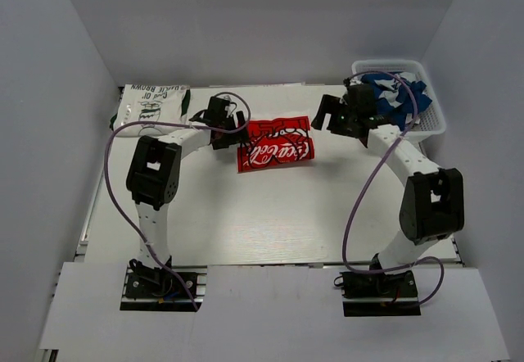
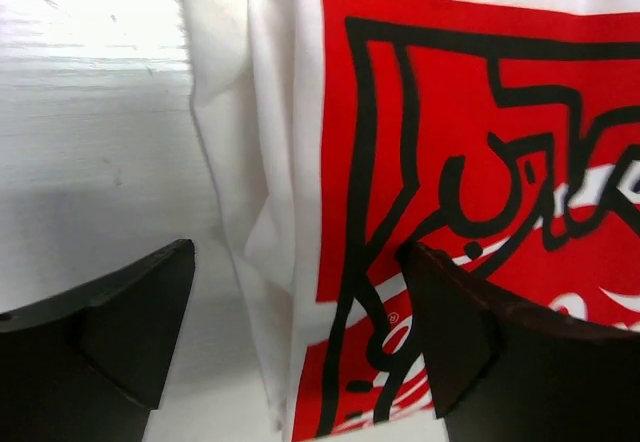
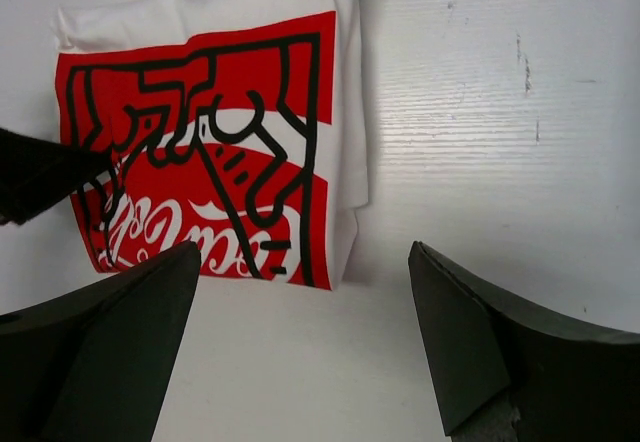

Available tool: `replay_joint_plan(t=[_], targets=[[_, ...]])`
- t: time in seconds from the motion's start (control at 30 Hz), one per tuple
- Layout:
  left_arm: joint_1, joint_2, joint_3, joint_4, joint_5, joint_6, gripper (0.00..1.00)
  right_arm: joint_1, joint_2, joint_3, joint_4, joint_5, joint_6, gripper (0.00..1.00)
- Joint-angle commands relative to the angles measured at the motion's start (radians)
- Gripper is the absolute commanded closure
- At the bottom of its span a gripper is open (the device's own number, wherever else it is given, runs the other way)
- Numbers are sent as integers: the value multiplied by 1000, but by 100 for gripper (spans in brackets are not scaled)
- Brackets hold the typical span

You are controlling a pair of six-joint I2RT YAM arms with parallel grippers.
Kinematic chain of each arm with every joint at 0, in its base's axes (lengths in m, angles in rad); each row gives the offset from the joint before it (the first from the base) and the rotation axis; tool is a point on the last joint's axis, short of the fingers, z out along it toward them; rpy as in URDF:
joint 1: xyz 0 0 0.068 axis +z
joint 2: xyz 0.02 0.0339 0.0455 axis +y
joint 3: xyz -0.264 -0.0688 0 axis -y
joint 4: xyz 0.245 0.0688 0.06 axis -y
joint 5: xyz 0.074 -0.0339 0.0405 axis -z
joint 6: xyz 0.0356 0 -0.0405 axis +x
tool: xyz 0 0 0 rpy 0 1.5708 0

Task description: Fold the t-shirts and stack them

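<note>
Red-printed white cloth, the red-graphic t-shirt (image 1: 276, 143), lies folded into a compact rectangle in the upper middle of the top view, flat on the table (image 1: 270, 223) between both arms. The left gripper (image 1: 232, 133) sits at the shirt's left edge. Its wrist view shows the jaws spread wide, one over bare table and one over the red graphic, clasping nothing. The right gripper (image 1: 326, 118) hangs just beside the shirt's right edge, jaws equally spread and empty, and its wrist view places the shirt in the upper left of frame. Judgement: the fold on this shirt appears complete, and both grippers are let go so the cloth rests undisturbed. The green-print t-shirt (image 1: 155, 104) lies folded in the upper left, apart from the red one, and probably serves as the base of the stack. The blue t-shirt (image 1: 397, 96) is bunched in the basket (image 1: 432, 128) at upper right, unfolded. Remaining work, as assessed: stack the red shirt, then fold the blue.
</note>
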Motion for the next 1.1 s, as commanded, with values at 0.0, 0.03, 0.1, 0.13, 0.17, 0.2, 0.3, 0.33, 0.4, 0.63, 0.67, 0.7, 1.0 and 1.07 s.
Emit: replay_joint_plan(t=[0.0, 0.03, 0.1, 0.13, 0.17, 0.2, 0.3, 0.33, 0.4, 0.63, 0.67, 0.7, 1.0, 1.07], targets=[[-5, 60, 24, 22, 59, 12, 10, -3, -117, -54, 22, 37, -24, 10], [-5, 90, 36, 22, 78, 12, 24, -3, -128, -74, 23, 39, -23, 10], [-14, 110, 36, 31, 107, 31, 47, -5, -175, -107, 30, 110, -27, 10], [-23, 110, 36, 44, 150, 42, 57, -6, -188, -139, 46, 133, -32, 10], [-24, 110, 36, 56, 174, 42, 75, -16, -207, -146, 42, 179, -30, 10], [-24, 110, 26, 70, 193, 42, 83, -19, -214, -147, 25, 209, -29, 10], [-24, 110, 15, 94, 195, 69, 100, -28, -249, -170, 17, 229, -33, 10], [-8, 100, 15, 94, 195, 81, 100, -33, -255, -187, 20, 224, -32, 10], [6, 80, 15, 122, 182, 127, 100, -36, -280, -218, 31, 220, -32, 10], [24, -118, -4, 171, -32, 400, 100, -51, -343, -279, 51, 227, -66, 10], [24, -130, 6, 171, -42, 432, 100, -51, -347, -285, 54, 232, -70, 10], [33, -139, 25, 147, -42, 494, 100, -54, -352, -295, 63, 230, -72, 10], [151, -152, 197, -34, -120, 726, 100, -56, -338, -305, 79, 275, -98, 10], [174, -161, 242, -57, -129, 752, 100, -56, -329, -304, 79, 276, -96, 10]])
